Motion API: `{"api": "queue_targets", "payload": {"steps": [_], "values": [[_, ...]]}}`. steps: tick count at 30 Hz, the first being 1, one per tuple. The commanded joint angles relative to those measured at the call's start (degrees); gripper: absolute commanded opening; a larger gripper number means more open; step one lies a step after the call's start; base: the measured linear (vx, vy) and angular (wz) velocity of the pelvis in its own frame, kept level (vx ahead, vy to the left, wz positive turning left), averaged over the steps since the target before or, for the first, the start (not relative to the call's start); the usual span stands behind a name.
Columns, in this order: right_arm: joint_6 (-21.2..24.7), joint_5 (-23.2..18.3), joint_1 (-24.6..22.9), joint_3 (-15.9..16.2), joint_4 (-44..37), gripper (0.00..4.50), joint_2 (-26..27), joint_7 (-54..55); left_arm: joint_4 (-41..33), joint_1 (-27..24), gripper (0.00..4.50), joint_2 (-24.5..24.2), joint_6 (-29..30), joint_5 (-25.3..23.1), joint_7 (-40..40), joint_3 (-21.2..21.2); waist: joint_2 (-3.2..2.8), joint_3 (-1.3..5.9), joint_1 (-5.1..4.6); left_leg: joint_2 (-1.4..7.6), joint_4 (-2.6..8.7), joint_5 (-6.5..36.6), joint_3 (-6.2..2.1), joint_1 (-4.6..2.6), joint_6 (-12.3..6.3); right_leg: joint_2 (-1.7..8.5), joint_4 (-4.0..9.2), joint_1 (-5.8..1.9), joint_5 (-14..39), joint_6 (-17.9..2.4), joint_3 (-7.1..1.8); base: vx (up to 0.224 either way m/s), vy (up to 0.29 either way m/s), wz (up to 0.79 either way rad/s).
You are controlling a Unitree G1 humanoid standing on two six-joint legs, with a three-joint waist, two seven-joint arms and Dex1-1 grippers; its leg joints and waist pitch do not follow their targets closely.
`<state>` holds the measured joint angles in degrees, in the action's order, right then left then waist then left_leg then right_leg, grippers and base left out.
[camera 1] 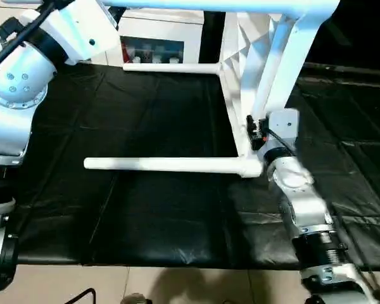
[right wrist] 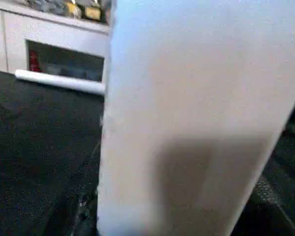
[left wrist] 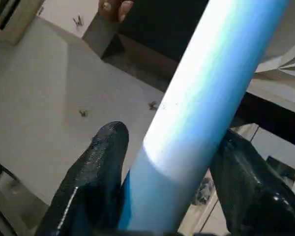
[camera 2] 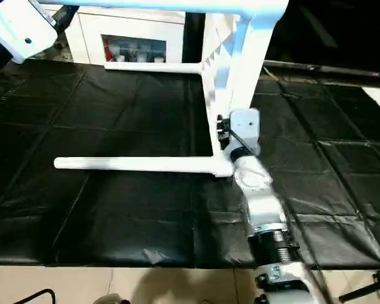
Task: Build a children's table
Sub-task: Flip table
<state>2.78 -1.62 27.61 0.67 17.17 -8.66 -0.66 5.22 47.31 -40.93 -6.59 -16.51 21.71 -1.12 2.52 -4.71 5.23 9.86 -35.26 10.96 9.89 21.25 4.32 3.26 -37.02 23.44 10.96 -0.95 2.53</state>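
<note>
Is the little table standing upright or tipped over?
Tipped on its side. The tabletop stands on edge on the black mat, and two legs stick out sideways, level with the mat.

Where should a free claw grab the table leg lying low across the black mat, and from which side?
Grip the low leg near mid-length, coming straight down from above. It runs level just over the black mat, bare along its top, with its right end plugged into the tabletop corner socket. A round tube suits fingers closing across it.
</note>
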Motion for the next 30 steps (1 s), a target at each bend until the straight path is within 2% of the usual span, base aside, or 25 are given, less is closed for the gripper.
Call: {"api": "queue_targets", "payload": {"steps": [1, 2, 3, 5, 6, 7, 8, 10, 11, 12, 13, 14, 16, 17, 18, 19, 21, 22, 23, 25, 27, 30], "values": [[-5.99, 1.91, 1.89, 1.87, -7.39, 1.98, -2.78, -4.86, 1.32, -0.23, 2.49, 1.85, 3.48, 6.43, -0.94, 4.09, -0.74, 5.26, 0.31, 2.41, 3.9, 6.15, -0.94, -0.41, 2.93, 4.51, 3.07, -3.45, 1.5, -10.09, -2.98, 0.0, 0.0, 0.0], [-6.6, 2.12, 1.99, 2.2, -8.24, 1.98, -3.61, -5.9, 1.79, -0.15, 2.46, 2.02, 4.15, 7.36, -0.98, 4.94, -0.76, 5.28, 0.34, 2.22, 3.75, 3.77, -0.85, -0.11, 2.17, 4.29, 2.87, -3.6, -1.35, -10.25, -2.96, 0.0, 0.0, 0.0], [-6.76, 2.07, 2.14, 2.22, -8.97, 1.97, -4.29, -6.72, 2.16, -0.09, 2.45, 2.14, 4.73, 8.16, -1.08, 5.87, -0.81, 5.32, 0.48, 2.23, 3.7, 3.3, -0.77, -0.19, 1.81, 4.25, 2.81, -3.54, -2.17, -10.39, -2.95, 0.0, 0.0, 0.0], [-5.16, 0.3, 3.74, 0.32, -11.2, 1.9, -6.09, -8.34, 2.44, -0.75, 2.44, 2.34, 6.89, 10.5, -1.6, 9.27, -0.9, 5.37, 0.44, 2.02, 3.5, 2.69, -0.67, 0.0, 0.44, 4.12, 2.69, -3.56, -2.72, -10.62, -2.91, 0.0, 0.0, 0.0], [-5.16, 0.3, 3.74, 0.32, -11.2, 1.9, -6.09, -8.34, 2.44, -0.75, 2.44, 2.34, 6.89, 10.5, -1.6, 9.27, -0.9, 5.37, 0.44, 2.02, 3.5, 2.69, -0.67, 0.0, 0.44, 4.12, 2.69, -3.56, -2.72, -10.62, -2.91, 0.0, 0.0, 0.0], [-4.25, -0.68, 5.55, -0.95, -12.15, 1.88, -7.55, -9.34, 1.98, -1.89, 2.44, 2.72, 8.58, 12.01, -1.89, 11.49, -1.09, 5.36, 0.44, 2.14, 3.46, 2.88, -0.6, -0.06, 0.02, 4.15, 2.75, -3.37, -1.54, -10.88, -2.86, 0.0, 0.0, 0.0], [-3.96, -0.97, 6.11, -1.31, -12.43, 1.85, -8.02, -9.67, 1.77, -2.28, 2.43, 2.87, 9.06, 12.46, -1.97, 12.1, -1.06, 5.33, 0.36, 2.14, 3.49, 2.78, -0.67, 0.1, -0.12, 4.1, 2.8, -3.44, -1.23, -10.93, -2.8, 0.0, 0.0, 0.0], [-2.38, -3.04, 8.75, -2.97, -13.54, 1.84, -9.91, -11.18, 0.26, -4.57, 2.43, 3.97, 11.38, 14.6, -2.18, 14.79, -1.0, 5.12, 0.26, 2.26, 3.57, 4.38, -0.57, -0.09, -0.06, 4.09, 3.17, -3.16, 2.05, -10.56, -2.76, 0.0, 0.0, 0.0], [-2.06, -3.5, 9.29, -3.34, -13.74, 1.83, -10.23, -11.43, -0.08, -5.06, 2.4, 4.18, 11.81, 15.02, -2.23, 15.27, -0.77, 5.09, 0.15, 2.3, 3.6, 4.7, -0.58, -0.09, 0.09, 4.13, 3.11, -3.28, 2.73, -10.6, -2.74, 0.0, 0.0, 0.0], [-1.35, -4.26, 10.33, -3.91, -14.08, 1.83, -10.94, -11.81, -0.82, -6.08, 2.4, 4.47, 12.62, 15.61, -2.29, 16.09, -0.95, 4.97, 0.22, 2.31, 3.65, 5.34, -0.6, -0.1, 0.01, 4.16, 3.46, -3.17, 4.75, -10.31, -2.72, 0.0, 0.0, 0.0], [-0.31, -5.34, 11.67, -4.64, -14.49, 1.83, -11.94, -12.46, -2.04, -7.54, 2.39, 5.02, 13.85, 16.44, -2.48, 17.18, -0.45, 4.96, 0.01, 2.41, 3.66, 6.13, -0.52, -0.22, -0.01, 4.13, 3.52, -3.06, 5.88, -10.13, -2.73, 0.0, 0.0, 0.0], [1.1, -5.98, 12.28, -4.44, -14.71, 1.83, -12.93, -14.05, -3.1, -8.65, 2.38, 5.6, 14.86, 17.07, -2.66, 17.89, -0.55, 4.97, 0.07, 2.42, 3.67, 6.0, -0.64, -0.12, -0.05, 4.19, 3.42, -3.18, 6.17, -10.04, -2.69, 0.0, 0.0, 0.0], [4.82, -6.88, 13.3, -2.96, -15.2, 1.83, -15.93, -19.1, -5.94, -11.48, 2.37, 7.13, 17.48, 18.75, -3.18, 19.36, 0.15, 4.84, 0.15, 2.49, 3.63, 5.46, -0.52, -0.09, -0.82, 4.26, 3.52, -3.18, 7.05, -9.4, -2.71, 0.0, 0.0, 0.0], [5.59, -6.75, 13.38, -2.32, -15.24, 1.83, -16.64, -20.42, -6.5, -12.06, 2.36, 7.44, 17.89, 18.97, -3.28, 19.51, -0.05, 4.86, 0.23, 2.5, 3.59, 5.4, -0.52, -0.13, -1.16, 4.29, 3.64, -3.06, 7.46, -9.29, -2.67, 0.0, 0.0, 0.0], [7.25, -6.54, 13.49, -1.39, -15.35, 2.38, -17.59, -22.5, -8.03, -13.49, 2.35, 8.26, 18.99, 19.27, -3.75, 19.64, 0.6, 4.83, 0.13, 2.44, 3.57, 5.36, -0.39, -0.09, -1.5, 4.18, 3.75, -3.06, 7.72, -9.14, -2.66, 0.0, 0.0, 0.0], [7.86, -6.72, 13.6, -1.38, -15.32, 2.52, -17.39, -22.51, -8.55, -13.93, 2.34, 8.69, 19.54, 19.37, -4.07, 19.75, 0.53, 4.62, 0.34, 2.47, 3.63, 5.78, -0.45, -0.11, -1.66, 4.31, 3.88, -2.86, 9.59, -8.71, -2.66, 0.0, 0.0, 0.0], [8.35, -6.88, 13.72, -1.29, -15.31, 2.52, -16.92, -22.54, -9.17, -14.37, 2.33, 9.16, 20.32, 19.5, -4.49, 19.9, 0.38, 4.4, 0.27, 2.42, 3.78, 7.9, -0.49, -0.24, -1.31, 4.32, 4.51, -2.55, 13.79, -7.58, -2.66, 0.0, 0.0, 0.0], [8.45, -6.89, 13.73, -1.22, -15.34, 2.7, -16.89, -22.65, -9.29, -14.43, 2.32, 9.22, 20.46, 19.51, -4.52, 19.92, 0.56, 4.38, 0.23, 2.5, 3.87, 8.98, -0.49, -0.46, -0.96, 4.28, 4.75, -2.37, 15.5, -7.2, -2.63, 0.0, 0.0, 0.0], [8.79, -6.91, 13.76, -0.96, -15.45, 2.8, -16.8, -23.03, -9.7, -14.66, 2.31, 9.4, 20.95, 19.55, -4.63, 20.0, 0.62, 4.23, 0.06, 2.59, 4.17, 11.93, -0.77, -0.76, 0.31, 4.26, 5.01, -2.2, 19.39, -6.25, -2.52, 0.0, 0.0, 0.0], [9.92, -7.16, 13.69, -0.3, -16.01, 2.9, -16.59, -23.82, -11.2, -15.34, 2.31, 10.1, 22.71, 19.63, -4.92, 20.4, 0.82, 4.06, -0.24, 2.53, 4.34, 15.19, -0.95, -1.11, 1.16, 4.33, 5.43, -1.98, 23.69, -5.08, -2.5, 0.0, 0.0, 0.0], [10.44, -7.25, 13.65, -0.12, -16.46, 3.11, -16.69, -24.05, -11.76, -15.78, 2.31, 10.46, 23.4, 19.49, -5.13, 20.46, 0.84, 4.27, -0.35, 2.43, 4.22, 16.13, -1.04, -1.07, 1.08, 4.5, 5.72, -1.98, 25.47, -4.01, -2.59, 0.0, 0.0, 0.0], [10.56, -7.38, 13.6, -0.24, -16.92, 3.38, -16.81, -24.59, -12.13, -16.11, 2.31, 10.72, 24.18, 19.34, -5.38, 20.39, 0.95, 4.51, -0.32, 2.4, 4.2, 13.73, -1.06, -0.72, 0.6, 4.31, 5.42, -2.17, 22.82, -3.77, -2.61, 0.0, 0.0, 0.0]]}}
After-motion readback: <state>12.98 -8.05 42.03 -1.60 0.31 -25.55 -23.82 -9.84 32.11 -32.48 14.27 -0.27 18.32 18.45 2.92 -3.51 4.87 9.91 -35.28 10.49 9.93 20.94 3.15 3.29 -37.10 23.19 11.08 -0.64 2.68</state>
